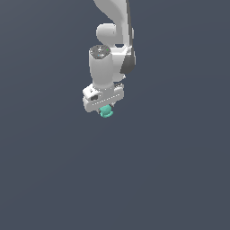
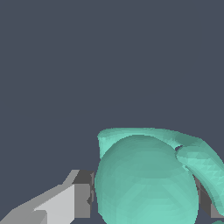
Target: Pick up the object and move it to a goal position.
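Note:
The object [image 1: 106,112] is a small teal-green roundish lumpy item. In the exterior view it pokes out just below the white gripper [image 1: 106,109], whose wide body hides only part of it. In the wrist view the object [image 2: 148,179] fills the space between the fingers; one finger [image 2: 65,203] presses its side, and a dark pad edge [image 2: 205,202] shows on the other side. The gripper is shut on the object. The arm [image 1: 112,40] comes down from the top of the exterior view.
A plain dark grey-blue surface [image 1: 170,170] fills the rest of both views. No other objects or edges show.

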Available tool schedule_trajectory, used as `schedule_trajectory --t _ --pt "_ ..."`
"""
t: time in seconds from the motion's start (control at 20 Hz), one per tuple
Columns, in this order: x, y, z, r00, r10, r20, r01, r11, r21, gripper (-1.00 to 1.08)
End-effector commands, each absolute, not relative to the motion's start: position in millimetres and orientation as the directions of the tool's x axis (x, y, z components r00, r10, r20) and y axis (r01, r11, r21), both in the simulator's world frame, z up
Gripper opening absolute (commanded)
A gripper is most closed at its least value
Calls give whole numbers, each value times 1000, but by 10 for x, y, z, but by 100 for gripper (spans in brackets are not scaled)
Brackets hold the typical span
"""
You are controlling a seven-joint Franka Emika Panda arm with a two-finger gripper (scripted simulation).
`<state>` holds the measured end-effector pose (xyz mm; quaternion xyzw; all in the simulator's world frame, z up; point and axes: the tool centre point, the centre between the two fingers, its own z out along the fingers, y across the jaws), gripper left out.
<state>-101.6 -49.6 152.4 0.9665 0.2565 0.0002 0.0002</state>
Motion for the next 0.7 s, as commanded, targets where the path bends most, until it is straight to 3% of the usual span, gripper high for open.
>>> schedule_trajectory --t 0.0,0.65 --pt "-1110 -545 1656 868 496 0 496 -868 0 -100" --pt "-1300 -668 1971 868 496 0 496 -868 0 -100"
